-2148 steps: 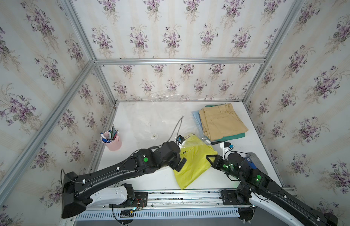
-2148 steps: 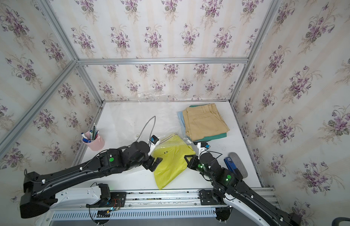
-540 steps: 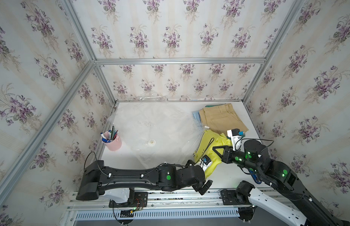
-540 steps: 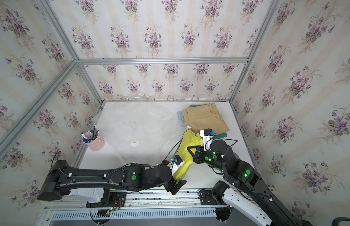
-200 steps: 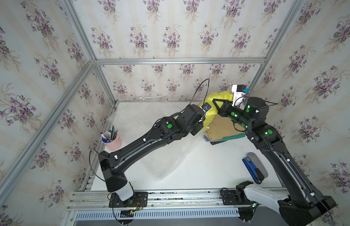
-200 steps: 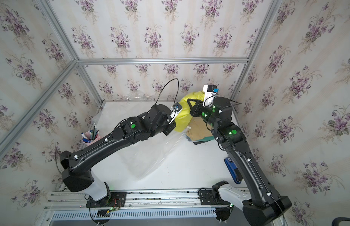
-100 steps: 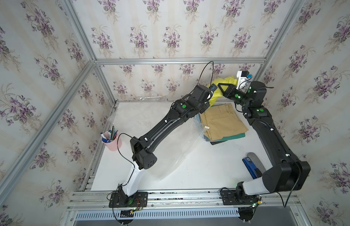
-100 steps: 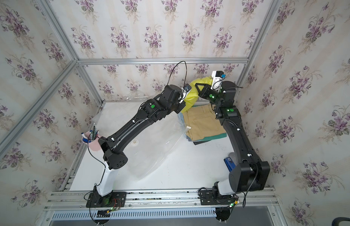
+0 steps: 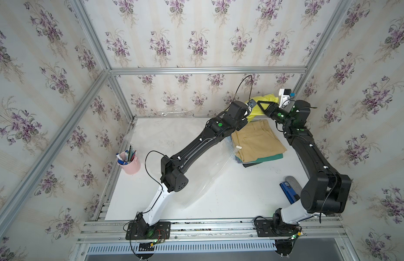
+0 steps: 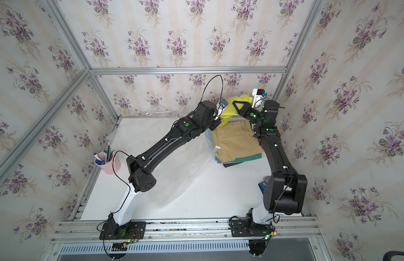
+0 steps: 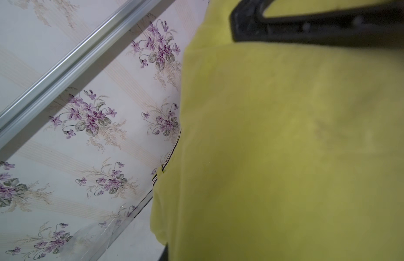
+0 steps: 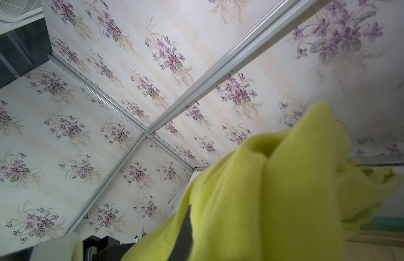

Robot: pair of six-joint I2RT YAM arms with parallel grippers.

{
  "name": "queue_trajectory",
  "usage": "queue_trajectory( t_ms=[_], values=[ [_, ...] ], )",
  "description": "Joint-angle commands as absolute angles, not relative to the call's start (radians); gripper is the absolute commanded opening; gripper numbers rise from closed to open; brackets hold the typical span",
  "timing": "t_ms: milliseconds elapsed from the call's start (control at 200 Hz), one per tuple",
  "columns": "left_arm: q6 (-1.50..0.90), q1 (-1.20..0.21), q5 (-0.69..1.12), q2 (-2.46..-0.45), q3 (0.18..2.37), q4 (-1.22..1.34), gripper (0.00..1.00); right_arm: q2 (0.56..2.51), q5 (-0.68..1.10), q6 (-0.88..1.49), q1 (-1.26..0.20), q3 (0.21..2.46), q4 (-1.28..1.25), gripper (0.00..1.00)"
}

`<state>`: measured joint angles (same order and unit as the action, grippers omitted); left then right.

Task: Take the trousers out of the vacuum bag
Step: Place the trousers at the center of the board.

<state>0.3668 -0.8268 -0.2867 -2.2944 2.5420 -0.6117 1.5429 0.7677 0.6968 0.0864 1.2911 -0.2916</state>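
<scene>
1. two claws share one load: the left claw [image 9: 250, 112] and the right claw [image 9: 260, 104] are each pinched almost closed on the yellow trousers [image 9: 270, 98], held high near the back wall [image 9: 196, 95]. cloth hides the fingertips in both wrist views.
2. between the claws the yellow trousers stretch side to side, which is their long axis as held. a loose fold hangs down beneath the left claw.
3. below both claws, and a little back toward the robot's bases, lies the stack of folded trousers [image 9: 257, 141]. a tan pair is on top, with green and dark edges showing under it.
4. that drop is what the next move turns on. in my judgement the yellow trousers must come down and toward the bases to land on the stack.
5. the right claw hangs nearer the stack's outer side. the left claw is over its inner far corner.
6. the vacuum bag [image 9: 203, 180] lies flat on the table [image 9: 241, 198], below and behind the left claw and partly under the left arm. its edge with a white slider [image 9: 239, 147] touches the stack. no coloured cloth shows inside the vacuum bag, so the task looks nearly finished.
7. one risk is that the hanging fold lands first and bunches on the tan pair.
</scene>
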Motion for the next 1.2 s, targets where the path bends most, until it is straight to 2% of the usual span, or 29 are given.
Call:
queue_trajectory(
  t_ms=[0, 345, 634, 754, 929, 1069, 1084, 1194],
  values=[
    [0.321, -0.837, -0.287, -2.278, 2.525, -0.504, 0.07, 1.517, 0.770, 0.712, 0.118, 1.213, -0.393, 0.00],
    [0.298, -0.909, -0.264, -2.260, 2.384, -0.466, 0.18, 1.424, 0.814, 0.675, 0.214, 1.024, -0.356, 0.00],
    [0.267, -0.957, -0.272, -2.243, 2.276, -0.437, 0.23, 1.398, 0.831, 0.652, 0.281, 0.970, -0.332, 0.00],
    [0.253, -0.973, -0.261, -2.231, 2.226, -0.433, 0.28, 1.371, 0.795, 0.614, 0.285, 0.939, -0.280, 0.00],
    [0.216, -0.984, -0.234, -2.212, 2.138, -0.444, 0.40, 1.349, 0.752, 0.585, 0.292, 0.847, -0.223, 0.00],
    [0.178, -0.988, -0.180, -2.178, 2.025, -0.422, 0.54, 1.342, 0.701, 0.577, 0.309, 0.771, -0.183, 0.00],
    [0.174, -0.989, -0.171, -2.173, 2.012, -0.417, 0.60, 1.343, 0.702, 0.578, 0.312, 0.762, -0.185, 0.00],
    [0.141, -0.996, -0.126, -2.141, 1.906, -0.389, 0.77, 1.357, 0.696, 0.584, 0.328, 0.711, -0.195, 0.00]
  ],
)
